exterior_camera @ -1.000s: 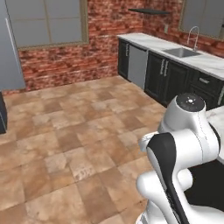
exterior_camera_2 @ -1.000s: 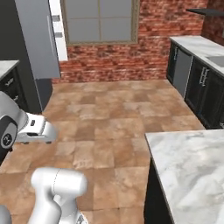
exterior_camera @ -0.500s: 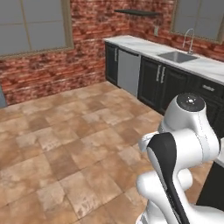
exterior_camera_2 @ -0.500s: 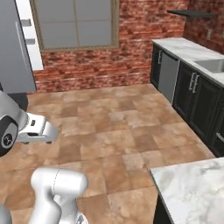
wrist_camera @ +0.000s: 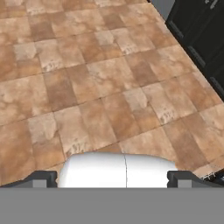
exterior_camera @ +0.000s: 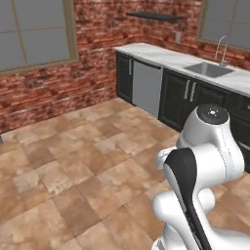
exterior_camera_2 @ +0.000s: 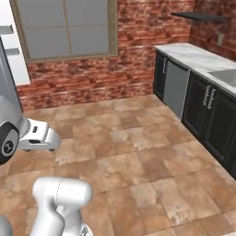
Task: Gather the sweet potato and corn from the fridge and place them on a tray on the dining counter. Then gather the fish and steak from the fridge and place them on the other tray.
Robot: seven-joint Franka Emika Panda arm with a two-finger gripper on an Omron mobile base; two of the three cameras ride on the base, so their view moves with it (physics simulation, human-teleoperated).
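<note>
Closest in, hand view: hand (wrist_camera: 113,178) is spread wide, tips far apart, nothing between them, so I'm carrying nothing. It's pointing down at bare tile floor (wrist_camera: 109,87), w/ a corner of black cabinets (wrist_camera: 201,39) at the upper right.

Mid-range, left base view: arm is folded up tight over the base, elbow high. Beyond it is open floor, then the run of cabinets w/ a grey dishwasher front (exterior_camera: 146,88). On top sits the white bench (exterior_camera: 156,51) w/ sink (exterior_camera: 210,70) and tap (exterior_camera: 222,46).

Far end: brick wall (exterior_camera_2: 138,60), big window (exterior_camera_2: 69,27), dark shelf (exterior_camera: 154,16) high up.

The grey upright strip at the left edge of the right base view looks like the fridge (exterior_camera_2: 7,73). It's cut by the frame, so I'm not 100% sure. That's the one task thing I can place.

My read: this is a transit leg, and w/ an empty hand the fridge is prob. the target.

- Turn the base left till the fridge sits mid-frame in both base views.
- Keep the arm tucked while driving, since the cabinets are near on the right.
- Stop short enough to leave room for door swing and reach.
- Unfold only once the base is parked and square to the fridge front.
- Keep the hand wide for the first grab.
</note>
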